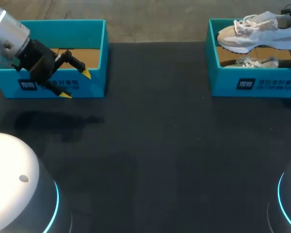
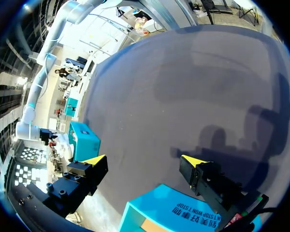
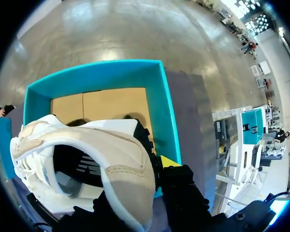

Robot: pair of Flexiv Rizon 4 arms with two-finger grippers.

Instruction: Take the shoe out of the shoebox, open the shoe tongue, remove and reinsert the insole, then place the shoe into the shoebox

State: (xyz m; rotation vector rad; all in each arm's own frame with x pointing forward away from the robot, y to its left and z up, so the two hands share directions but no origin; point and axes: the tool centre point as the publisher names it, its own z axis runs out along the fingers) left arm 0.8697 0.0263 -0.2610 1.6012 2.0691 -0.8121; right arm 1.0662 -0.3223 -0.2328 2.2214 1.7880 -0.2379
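1. Left gripper (image 1: pixel 75 84) (image 2: pixel 144 160): fingers spread wide and holding nothing. It hangs over the front wall of the left teal box (image 1: pixel 94 58), with the left arm (image 1: pixel 9 34) angling in from the far left.
2. Right gripper (image 3: pixel 157 176): clamped on the heel of the beige and white shoe (image 1: pixel 247 31) (image 3: pixel 87 154). The shoe is held above the open teal shoebox (image 1: pixel 213 58) (image 3: pixel 157 101), at the far right of the black table (image 1: pixel 155 145).
3. Black print (image 1: pixel 269 83) marks each box's front wall.

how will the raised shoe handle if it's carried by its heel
Probably light for its size: the shoe looks like a padded sneaker with a thick sole. Held at the heel by the right gripper, its toe may droop or swing. Loose laces could snag the shoebox wall.
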